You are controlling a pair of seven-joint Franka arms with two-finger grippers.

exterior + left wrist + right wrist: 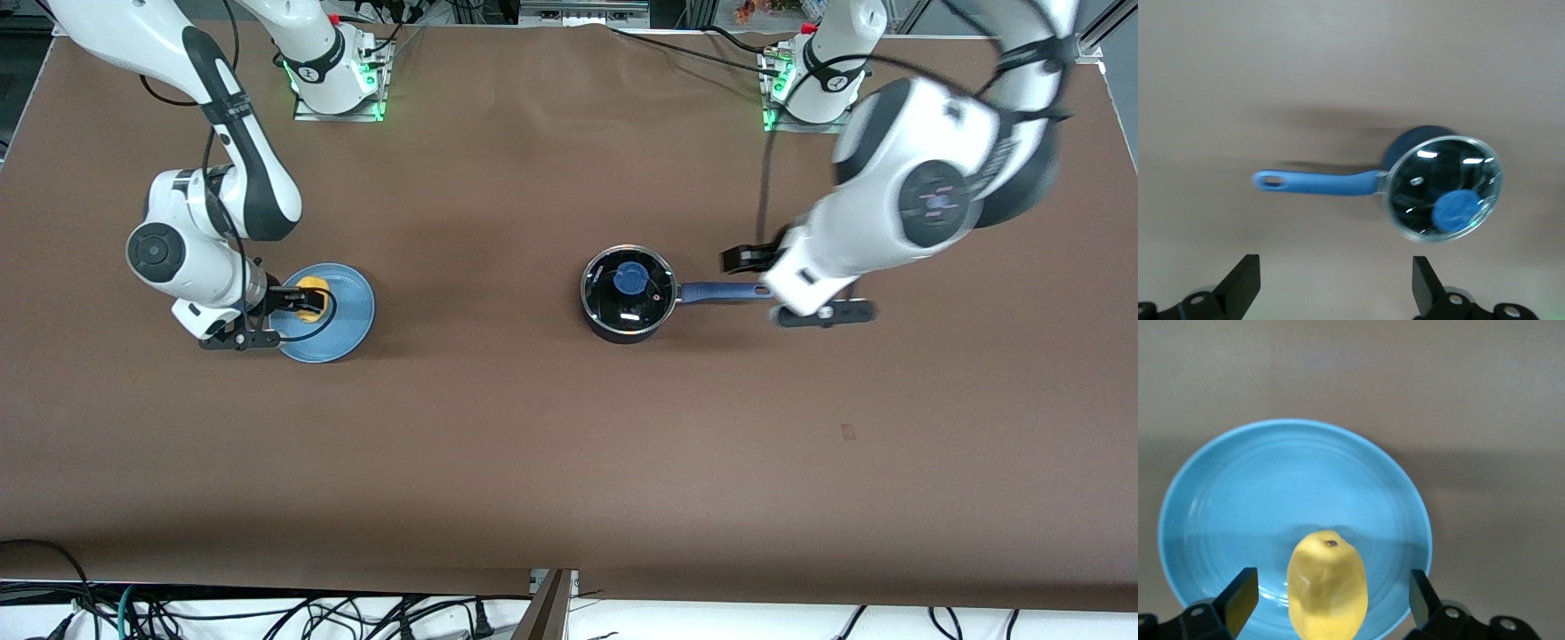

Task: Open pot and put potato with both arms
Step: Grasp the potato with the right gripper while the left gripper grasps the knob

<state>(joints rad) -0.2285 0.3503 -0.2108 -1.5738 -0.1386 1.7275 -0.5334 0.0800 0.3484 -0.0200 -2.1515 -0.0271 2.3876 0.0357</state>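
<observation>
Pot sitting mid-worktop, lid on. Left hand hovering over the pot's handle, fingers spread wide. Potato lying on the plate, toward the right arm's end from the pot; right hand hanging wide around it.

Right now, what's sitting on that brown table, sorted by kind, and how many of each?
Pot with its glass lid on: 1
Plate: 1
Potato, lying on the plate: 1
Total: 3

Over them: the right gripper, open around the potato; the left gripper, open over the pot's handle.
</observation>
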